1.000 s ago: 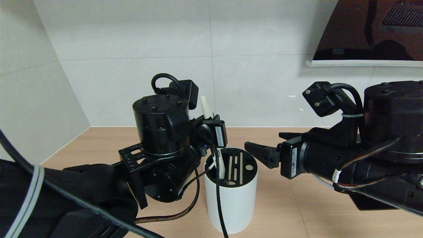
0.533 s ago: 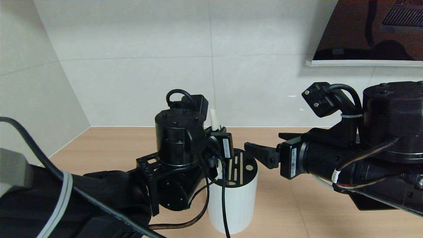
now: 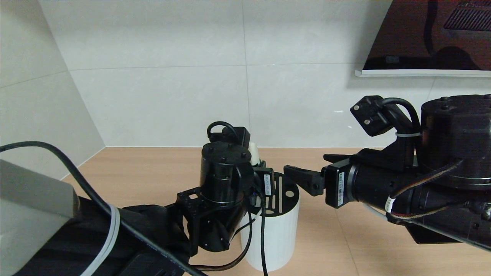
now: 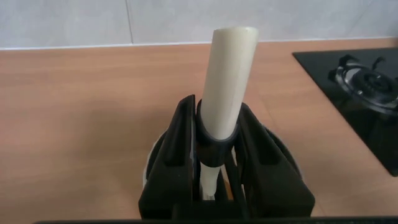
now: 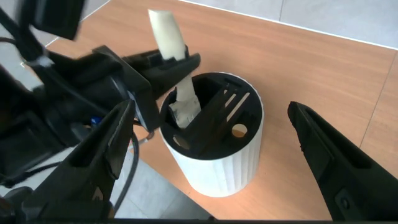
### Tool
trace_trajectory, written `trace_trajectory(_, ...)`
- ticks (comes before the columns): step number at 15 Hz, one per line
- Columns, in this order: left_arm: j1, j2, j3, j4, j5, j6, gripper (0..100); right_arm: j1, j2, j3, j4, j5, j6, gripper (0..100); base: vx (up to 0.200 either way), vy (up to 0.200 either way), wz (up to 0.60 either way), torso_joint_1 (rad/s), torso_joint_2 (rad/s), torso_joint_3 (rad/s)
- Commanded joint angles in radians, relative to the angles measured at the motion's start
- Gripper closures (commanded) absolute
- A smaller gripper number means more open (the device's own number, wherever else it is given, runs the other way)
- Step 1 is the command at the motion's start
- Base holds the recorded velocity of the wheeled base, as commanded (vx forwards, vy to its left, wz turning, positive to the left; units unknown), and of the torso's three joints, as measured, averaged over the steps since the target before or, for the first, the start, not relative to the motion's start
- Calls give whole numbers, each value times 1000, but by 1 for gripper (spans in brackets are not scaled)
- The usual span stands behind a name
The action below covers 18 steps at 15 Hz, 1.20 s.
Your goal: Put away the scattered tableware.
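A white cylindrical utensil holder [image 3: 274, 234] with a black slotted insert stands on the wooden counter. My left gripper [image 3: 261, 171] sits right over its rim, shut on the cream handle of a utensil [image 3: 253, 148]. The utensil stands upright with its lower end down inside the holder. The left wrist view shows the handle [image 4: 227, 81] clamped between the fingers [image 4: 183, 127], with the holder's rim [image 4: 148, 171] below. My right gripper [image 3: 307, 166] hangs open just right of the holder, nothing in it. From the right wrist, the holder [image 5: 217, 168] lies between its spread fingers [image 5: 106, 149].
The light wooden counter [image 3: 126, 165] runs back to a tiled wall, with a corner at the left. A dark range hood [image 3: 425, 38] hangs at the upper right. A black gas hob [image 4: 367, 81] is set into the counter to the right of the holder.
My left arm has moved right and down, sinking the cream-handled utensil deeper into the holder. The right arm has stayed put.
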Motion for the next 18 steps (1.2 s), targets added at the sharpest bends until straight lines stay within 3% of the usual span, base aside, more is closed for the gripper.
trace_trajectory(1, 0, 7, 0, 0, 1, 0, 100, 0, 1, -1, 0, 0, 0, 0, 0, 0, 0, 0, 0, 0)
trace_trajectory(7, 0, 10, 10, 0, 2, -2, 100, 0, 5, 0, 0, 0, 0, 0, 0, 0, 0, 0, 0, 0)
trace_trajectory(8, 0, 10, 8, 0, 2, -2, 0, 0, 9, 0, 0, -1, 0, 0, 0, 0, 0, 0, 0, 0)
trace_trajectory(18, 5, -82, 53, 2, -8, 6, 0, 0, 8, 2, 0, -9, 0, 0, 0, 0, 0, 0, 0, 0)
